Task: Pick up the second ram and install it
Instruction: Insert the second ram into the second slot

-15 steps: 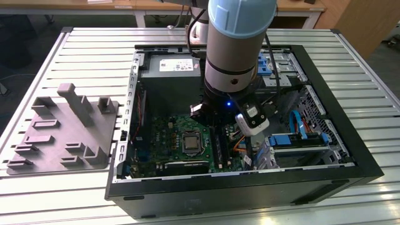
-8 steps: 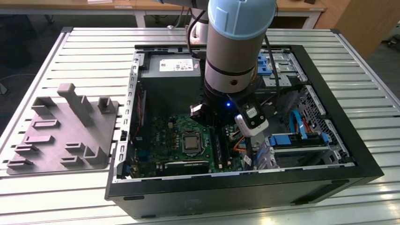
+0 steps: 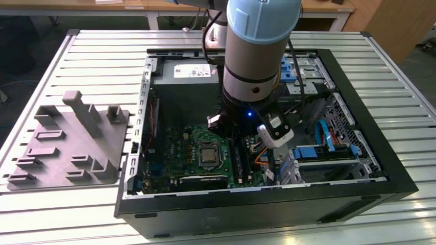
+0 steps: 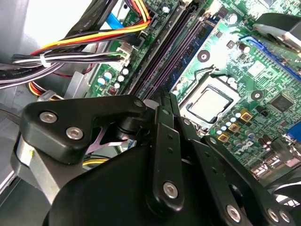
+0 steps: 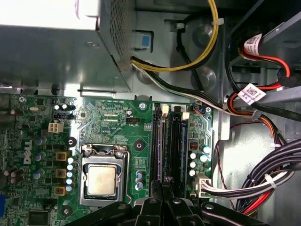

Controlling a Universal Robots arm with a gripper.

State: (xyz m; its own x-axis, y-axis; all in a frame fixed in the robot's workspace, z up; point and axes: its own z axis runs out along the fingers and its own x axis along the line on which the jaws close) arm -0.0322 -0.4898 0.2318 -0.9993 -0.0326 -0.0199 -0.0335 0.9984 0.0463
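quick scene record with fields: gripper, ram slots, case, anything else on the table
gripper: inside the case, over the memory slots
memory slots: black, on the green motherboard beside the CPU socket
second ram: cannot tell whether held or seated
case: open, on the slatted table
grey fixture: on the table, exterior view's left of case

The green motherboard [image 5: 117,122] lies beneath the fingers [image 4: 164,117], and its long black slots [image 5: 176,141] run out from right under them. The silver processor socket [image 5: 101,181] sits just beside the fingers, with bundled cables [image 5: 268,179] on their other side. A grey moulded fixture [image 3: 68,143] rests on the slatted table [image 3: 102,51], well apart from the fingers and outside the open computer case [image 3: 272,209].
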